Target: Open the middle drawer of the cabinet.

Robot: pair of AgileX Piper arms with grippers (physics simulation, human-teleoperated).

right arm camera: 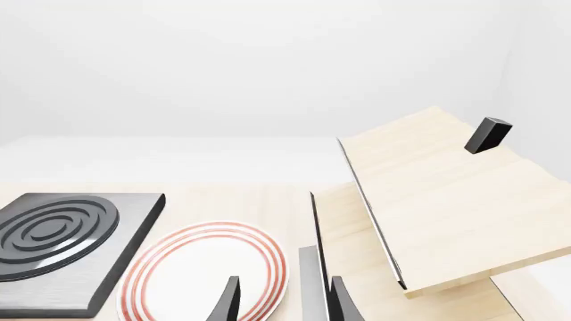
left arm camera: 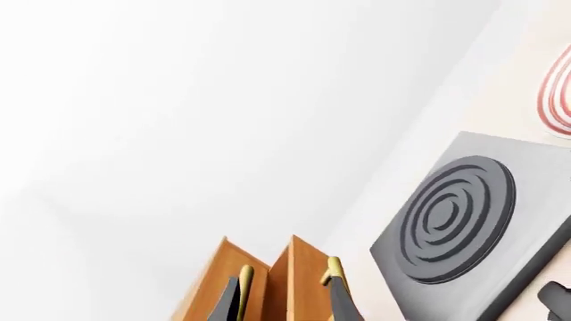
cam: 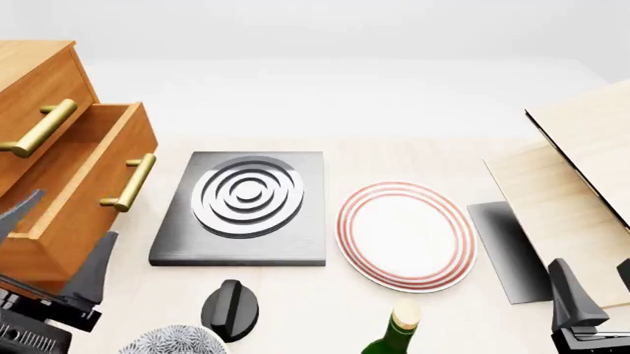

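At far left, the cabinet's [cam: 40, 66] middle drawer [cam: 84, 184] stands pulled out; left tool [cam: 54, 240] and right tool [right arm camera: 283, 299] both fingers apart, empty.

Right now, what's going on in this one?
Two robot arms sit at a table, working on the cabinet at the far left. The middle drawer already stands pulled out past the top drawer. The left gripper is open just in front of it, holding nothing. The right gripper is open and idle near the red-ringed plate and the pale wooden boards. A hotplate, a black knob and a green bottle lie untouched.
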